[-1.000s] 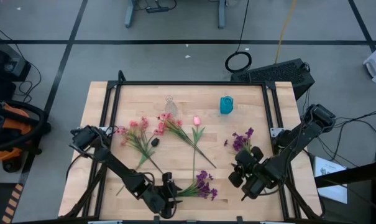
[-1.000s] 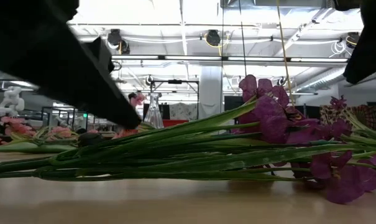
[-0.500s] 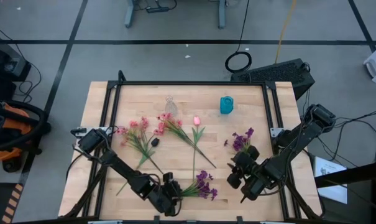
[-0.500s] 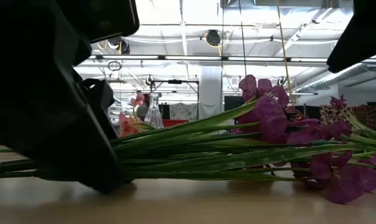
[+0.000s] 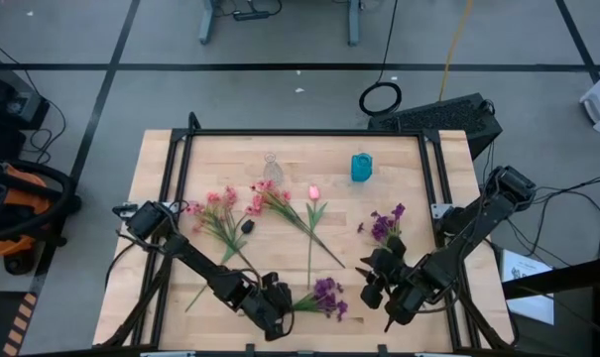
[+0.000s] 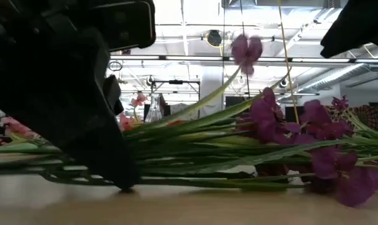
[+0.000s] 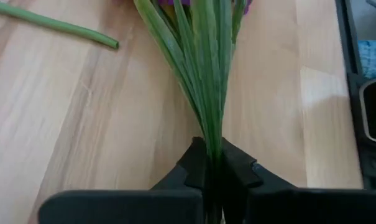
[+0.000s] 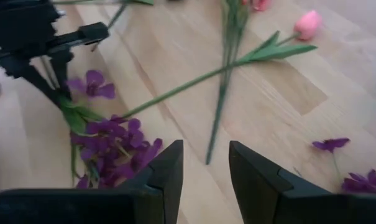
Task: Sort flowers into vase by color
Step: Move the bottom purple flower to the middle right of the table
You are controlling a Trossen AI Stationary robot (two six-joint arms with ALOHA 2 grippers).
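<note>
Pinching the green stems of a purple spray (image 5: 324,296) near the lower centre of the high view, the left gripper (image 5: 277,302) has its two dark fingers (image 7: 197,163) pressed together on the bundle of stalks, as the left wrist view shows the stems running straight down into the narrow gap between them. In the low view the spray's (image 6: 270,134) blossoms stand partly raised off the wooden table (image 5: 409,169), one purple bloom (image 6: 245,49) high on a curved stalk, while the dark bulk of the left arm fills the left side of that frame. The right gripper (image 5: 371,284) hangs at the lower right of the high view, just beside the purple spray, its fingers (image 8: 168,171) spread apart with bare wood showing between them. A second purple cluster (image 5: 386,224) lies at the right of the table, near the right arm. Pink sprays (image 5: 223,213) lie at the centre left, and a pink tulip bud (image 5: 313,191) on a long stem lies near the middle, its stem crossing another pink spray (image 5: 280,198). A clear glass vase (image 5: 271,166) and a blue vase (image 5: 361,167) stand towards the table's upper edge, well apart from both grippers. No brand, label or writing can be read anywhere.
</note>
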